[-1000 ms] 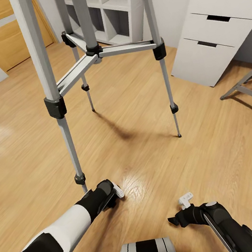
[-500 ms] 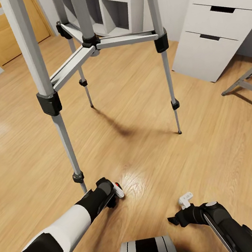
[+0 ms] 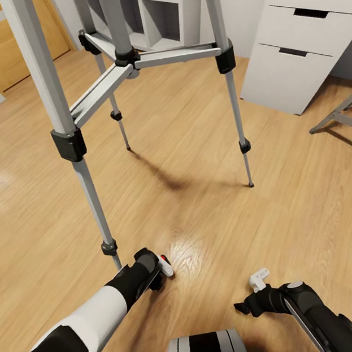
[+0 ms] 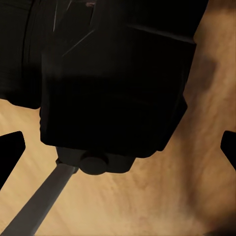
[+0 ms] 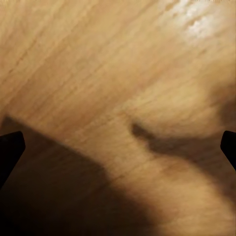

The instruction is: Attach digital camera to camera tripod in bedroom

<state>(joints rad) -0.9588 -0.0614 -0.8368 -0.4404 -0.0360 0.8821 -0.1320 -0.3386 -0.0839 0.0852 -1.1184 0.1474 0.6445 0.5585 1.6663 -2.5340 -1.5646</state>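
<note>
**Camera between my open left fingers, not yet held, parked at the tripod, mount not done**

Progress: I judge the drive over as done, the camera still to be grasped; the camera tripod [image 3: 123, 64] stands right in front of me on the wooden plank floor [image 3: 193, 139] of the bedroom, three legs spread, centre braces at mid height; its head is above the head view's edge, so the mounting point is out of sight. Left: grasp the camera, raise it to the head and seat it; that likely needs the trunk or arm to go up a lot.

Left gripper [image 3: 164, 267]: low, just beside the foot of the near tripod leg; a red dot shows at its tip, which I take for the digital camera [image 4: 115, 83] button. Right gripper [image 3: 261, 280]: low, over bare floor, well apart from the tripod.

View differences:
- left wrist view: dark chunky camera body fills much of the space between my fingers, a tripod leg runs beneath it; the left fingers are spread wide, with gaps on both sides of the camera
- right wrist view: dark fingertips at both frame edges, spread wide, nothing between them but floor and shadow
- head view: gives the room layout, white cube shelves [image 3: 165, 6] behind the tripod, drawer unit [image 3: 301, 34] to the right; it barely shows the camera
</note>
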